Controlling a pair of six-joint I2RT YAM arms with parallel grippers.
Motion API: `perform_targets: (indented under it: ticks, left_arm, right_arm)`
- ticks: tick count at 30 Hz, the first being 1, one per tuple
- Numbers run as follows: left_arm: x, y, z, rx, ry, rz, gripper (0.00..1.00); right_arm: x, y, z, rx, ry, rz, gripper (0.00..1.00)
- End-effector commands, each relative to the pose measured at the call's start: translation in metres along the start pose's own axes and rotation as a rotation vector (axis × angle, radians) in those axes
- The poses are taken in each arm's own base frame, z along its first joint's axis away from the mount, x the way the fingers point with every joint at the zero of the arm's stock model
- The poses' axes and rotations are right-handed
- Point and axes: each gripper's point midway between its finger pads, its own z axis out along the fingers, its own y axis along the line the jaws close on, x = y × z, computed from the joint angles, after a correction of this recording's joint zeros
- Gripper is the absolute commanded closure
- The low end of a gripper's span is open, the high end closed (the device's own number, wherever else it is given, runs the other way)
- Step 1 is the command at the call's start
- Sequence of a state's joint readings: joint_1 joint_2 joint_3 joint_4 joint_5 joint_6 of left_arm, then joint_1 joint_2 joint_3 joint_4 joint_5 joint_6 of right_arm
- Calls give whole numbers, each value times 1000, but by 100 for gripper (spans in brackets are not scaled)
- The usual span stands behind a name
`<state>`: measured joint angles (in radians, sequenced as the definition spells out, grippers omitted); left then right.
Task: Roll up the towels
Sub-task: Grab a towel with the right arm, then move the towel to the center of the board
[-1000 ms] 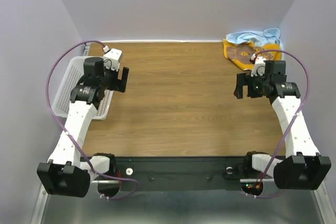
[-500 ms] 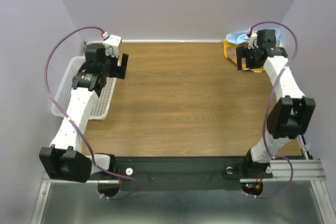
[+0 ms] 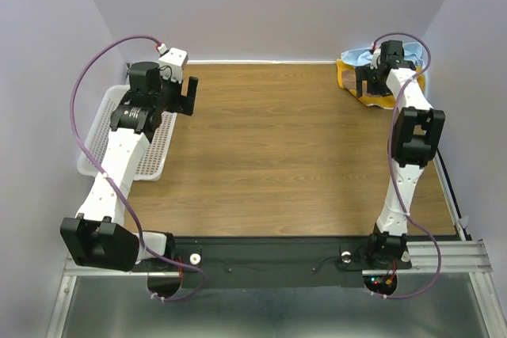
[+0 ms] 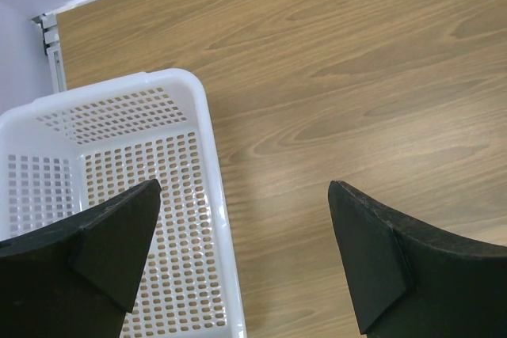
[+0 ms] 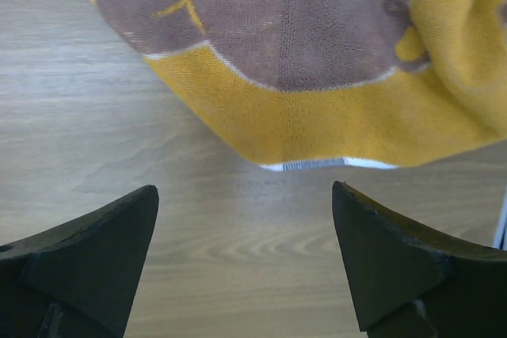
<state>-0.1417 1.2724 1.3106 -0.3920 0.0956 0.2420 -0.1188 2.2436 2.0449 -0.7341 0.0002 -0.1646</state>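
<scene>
The towels lie bunched in the table's far right corner: a mustard-yellow towel (image 3: 347,79) with a brown print, and a light blue towel (image 3: 358,56) behind it. In the right wrist view the yellow towel (image 5: 317,116) fills the top, its white-stitched hem just beyond my fingertips. My right gripper (image 3: 367,85) (image 5: 244,191) hovers open over bare wood at that hem, with nothing between its fingers. At the far left, my left gripper (image 3: 188,96) (image 4: 244,187) is open and empty, above the table beside the basket.
A white perforated basket (image 3: 95,128) (image 4: 202,128) sits at the left edge of the wooden table (image 3: 269,156), empty where it shows. Lilac walls close in the back and both sides. The right arm stretches along the right edge.
The right arm has reached out from mid-right to the far right corner, bringing its gripper to the towels. The left gripper has shifted slightly toward the back.
</scene>
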Motion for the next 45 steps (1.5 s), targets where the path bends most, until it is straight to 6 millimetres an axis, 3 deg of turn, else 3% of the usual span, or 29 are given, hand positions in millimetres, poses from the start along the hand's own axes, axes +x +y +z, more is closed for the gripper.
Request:
perform_targets:
  ticks: [1, 7, 10, 13, 14, 15, 16, 17, 18, 21, 24, 25, 29, 31, 35, 38, 39, 40, 41, 42, 43, 45]
  left_arm:
    - [-24, -1, -5, 11, -76, 11, 1]
    - [-16, -1, -3, 7, -58, 13, 1]
    - [-15, -2, -5, 13, -55, 14, 1]
    - [-16, -2, -6, 13, -55, 11, 1]
    - [-17, -2, -7, 10, -56, 11, 1]
    - [-18, -1, -7, 8, -58, 10, 1]
    - [-18, -1, -8, 7, -60, 4, 1]
    - [-19, -2, -9, 10, -62, -2, 1]
    - [-20, -3, -10, 12, -64, -6, 1]
    - [-23, -6, -13, 29, -71, -16, 1]
    - [-32, -6, -18, 37, -91, -21, 1]
    - [-33, -7, -19, 41, -93, -20, 1]
    - [-42, -10, -23, 65, -110, -4, 1]
    - [-48, -13, -26, 89, -124, 10, 1]
    - [-51, -20, -26, 133, -127, 39, 1]
    - [-47, -30, -24, 198, -110, 54, 1]
    - [-45, -35, -21, 224, -101, 53, 1]
    - [-44, -36, -20, 234, -97, 50, 1]
    - [-41, -40, -17, 255, -86, 51, 1]
    - [-40, -41, -16, 264, -82, 50, 1]
    - [-38, -43, -15, 272, -79, 49, 1]
    - [-33, -47, -12, 298, -65, 52, 1]
  right_arm:
    - [-23, -2, 8, -26, -60, 9, 8]
    - [-12, -2, 36, -22, -25, 19, 18]
    - [-1, 0, 51, -24, 4, 22, 30]
    - [13, 6, 55, -55, 36, 22, 36]
    - [18, 10, 53, -73, 48, 23, 46]
    - [22, 10, 52, -75, 56, 19, 46]
    - [23, 13, 50, -90, 57, 12, 66]
    - [23, 14, 47, -93, 56, 12, 78]
    - [25, 14, 43, -95, 59, 9, 99]
    - [15, 15, 12, -109, 19, -8, 99]
    - [-7, 21, -37, -146, -67, -18, 99]
    - [-17, 24, -65, -164, -116, -22, 99]
    - [-31, 50, -130, -307, -210, -19, 99]
    - [-26, 73, -154, -430, -214, -26, 100]
    - [1, 118, -182, -620, -174, -43, 99]
    - [39, 161, -184, -718, -96, -106, 99]
    - [65, 186, -178, -756, -30, -140, 99]
    - [76, 197, -178, -778, -4, -160, 99]
    - [101, 216, -175, -826, 48, -182, 99]
    - [102, 216, -175, -826, 51, -178, 99]
    - [119, 233, -176, -868, 75, -202, 99]
    - [127, 249, -178, -902, 74, -224, 99]
